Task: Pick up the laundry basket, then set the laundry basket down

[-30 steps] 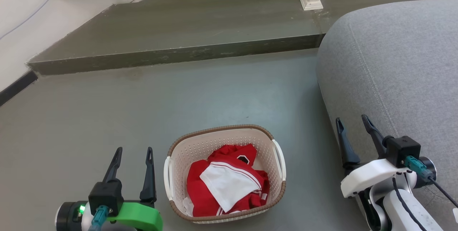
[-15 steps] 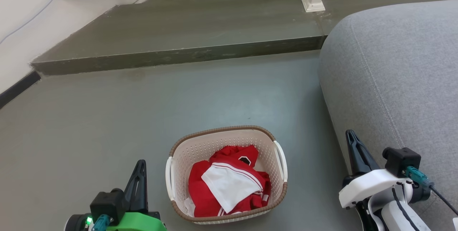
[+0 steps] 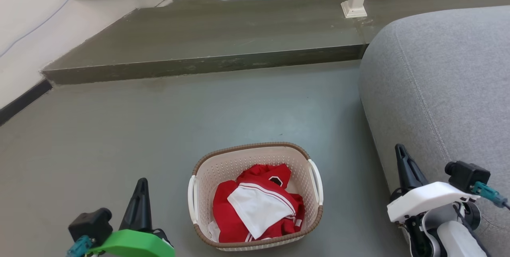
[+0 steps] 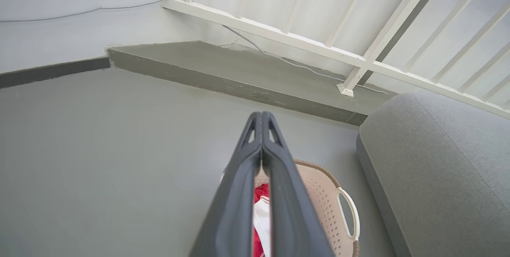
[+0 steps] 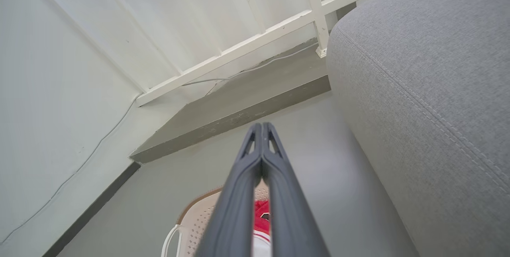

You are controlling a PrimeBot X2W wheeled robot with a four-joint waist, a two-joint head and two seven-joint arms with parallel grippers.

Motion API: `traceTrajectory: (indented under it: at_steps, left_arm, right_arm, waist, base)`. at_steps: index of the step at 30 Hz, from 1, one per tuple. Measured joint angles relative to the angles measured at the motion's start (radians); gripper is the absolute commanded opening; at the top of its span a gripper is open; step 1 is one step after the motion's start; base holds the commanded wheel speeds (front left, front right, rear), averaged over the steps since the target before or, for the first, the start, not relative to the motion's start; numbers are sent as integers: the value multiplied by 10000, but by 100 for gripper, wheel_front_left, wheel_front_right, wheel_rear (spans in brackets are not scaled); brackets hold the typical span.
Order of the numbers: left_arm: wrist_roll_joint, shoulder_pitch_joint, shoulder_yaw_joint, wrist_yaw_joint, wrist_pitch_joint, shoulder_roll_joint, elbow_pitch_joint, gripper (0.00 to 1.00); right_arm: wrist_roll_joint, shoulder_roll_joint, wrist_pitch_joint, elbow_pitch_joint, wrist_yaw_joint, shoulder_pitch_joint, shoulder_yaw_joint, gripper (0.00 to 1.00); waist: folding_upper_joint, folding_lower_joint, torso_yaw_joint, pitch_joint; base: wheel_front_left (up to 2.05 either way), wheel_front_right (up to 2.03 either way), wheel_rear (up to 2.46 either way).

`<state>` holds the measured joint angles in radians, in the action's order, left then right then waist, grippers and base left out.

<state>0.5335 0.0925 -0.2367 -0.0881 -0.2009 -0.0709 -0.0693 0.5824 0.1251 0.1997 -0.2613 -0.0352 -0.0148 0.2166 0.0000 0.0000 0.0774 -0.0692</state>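
The laundry basket stands on the grey floor, near the side of the grey sofa, with red and white clothes inside. The left gripper and right gripper flank it without touching, each empty with fingers pressed together. They are well clear of its white side handles. A dark badge on the red cloth is too small to read.

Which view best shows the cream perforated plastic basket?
Head view: the whole basket with both white handles. Left wrist view shows one side and handle behind its fingers; right wrist view, a corner.
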Motion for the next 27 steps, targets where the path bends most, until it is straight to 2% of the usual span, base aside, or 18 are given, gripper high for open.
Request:
traceTrajectory:
  at_steps: [27]
  left_arm:
    - [4015,-221,732,529,777,-155,-412,0]
  right_arm:
    - [3670,-104,-928,52,464,-17,-1007,0]
  waist:
    - [0,0,-260,218]
  base:
    - [0,0,0]
